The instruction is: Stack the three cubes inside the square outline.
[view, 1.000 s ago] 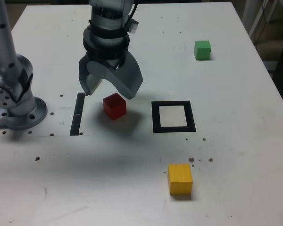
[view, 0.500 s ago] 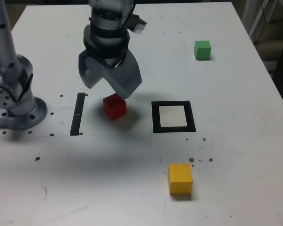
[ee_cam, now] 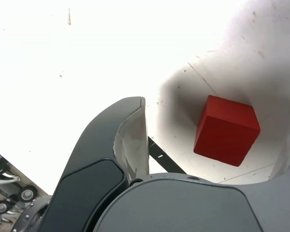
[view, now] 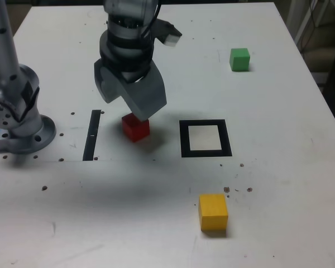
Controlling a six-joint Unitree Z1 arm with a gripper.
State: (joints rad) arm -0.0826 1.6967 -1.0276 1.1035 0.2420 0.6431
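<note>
In the exterior view, we see the grey two-fingered gripper (view: 124, 109) hanging over the small red solid cube (view: 135, 127) with its jaws spread wide, grasping nothing. The red cube sits on the white speckled surface (view: 279, 167), between the thin black strip (view: 92, 135) at its nine o'clock and the thick black square outline (view: 205, 138) with a pale centre at its three o'clock. The small green cube (view: 239, 58) lies at the outline's one o'clock, the small yellow cube (view: 213, 211) at its six o'clock.

In the wrist view, we find the red cube (ee_cam: 225, 129) lying free between the parted jaws, clear of the one dark finger (ee_cam: 111, 154) that shows in full.
</note>
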